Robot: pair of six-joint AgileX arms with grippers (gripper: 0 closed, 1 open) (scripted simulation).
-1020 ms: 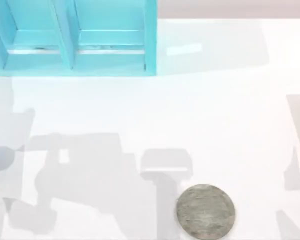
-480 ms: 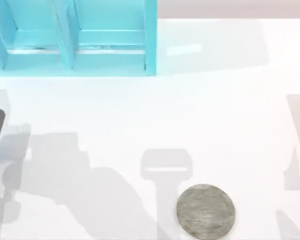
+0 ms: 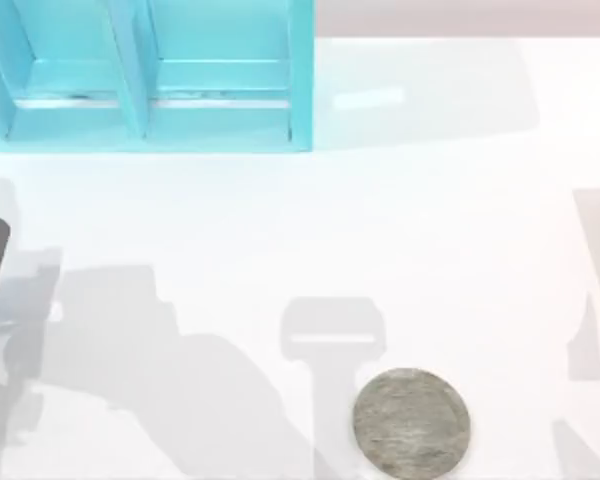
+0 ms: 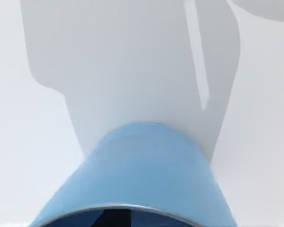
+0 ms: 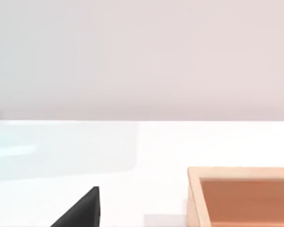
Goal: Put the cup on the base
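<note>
The cup (image 4: 146, 175) is seen close up in the left wrist view, its blue tapered wall and rim just in front of the camera above the white table (image 4: 19, 118). Whether the left gripper is clamped on it cannot be told. The base (image 3: 411, 422) lies flat near the front edge of the table, right of centre, with nothing on it. A turquoise shelf unit (image 3: 145, 75) stands at the back left, its compartments empty. In the right wrist view an open wooden box (image 5: 241, 196) is seen, with no contents showing.
</note>
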